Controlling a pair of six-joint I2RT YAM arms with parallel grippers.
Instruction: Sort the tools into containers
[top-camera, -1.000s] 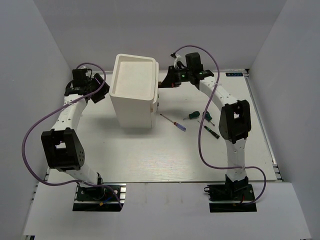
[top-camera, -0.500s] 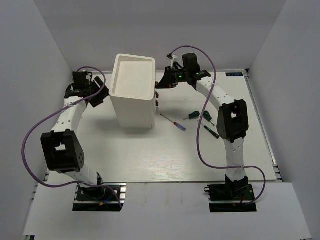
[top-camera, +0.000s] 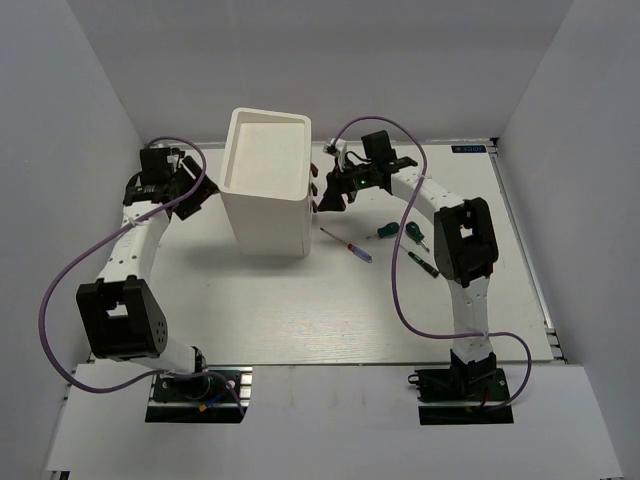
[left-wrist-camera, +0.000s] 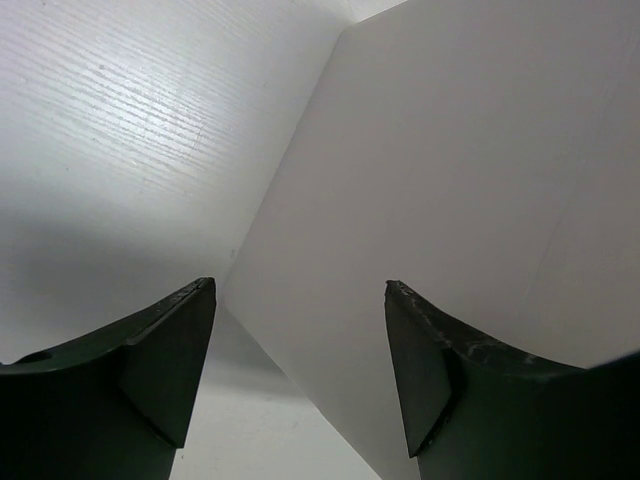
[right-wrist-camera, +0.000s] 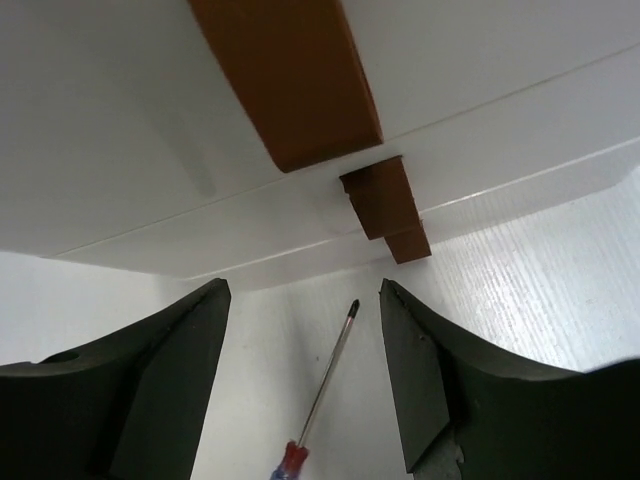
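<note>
The tall white container (top-camera: 265, 180) stands at the back middle of the table. My right gripper (top-camera: 322, 198) hangs open beside its right side with nothing between the fingers. In the right wrist view the gripper (right-wrist-camera: 303, 283) faces the container's wall (right-wrist-camera: 120, 150) and its brown knobs (right-wrist-camera: 285, 80). A thin screwdriver (right-wrist-camera: 325, 385) with a red and blue handle lies on the table below the gap. That screwdriver (top-camera: 348, 245) lies right of the container. My left gripper (top-camera: 203, 190) is open and empty at the container's left side (left-wrist-camera: 450, 200).
Two green-handled screwdrivers (top-camera: 385, 231) (top-camera: 413, 235) and a dark one (top-camera: 425, 263) lie right of the blue-purple one, near the right arm's elbow. White walls close the table (top-camera: 300, 310) in at the left, back and right.
My right gripper has opened and dropped from the container's upper right edge to lower along its knob side. The left arm has drawn slightly back to the left.
</note>
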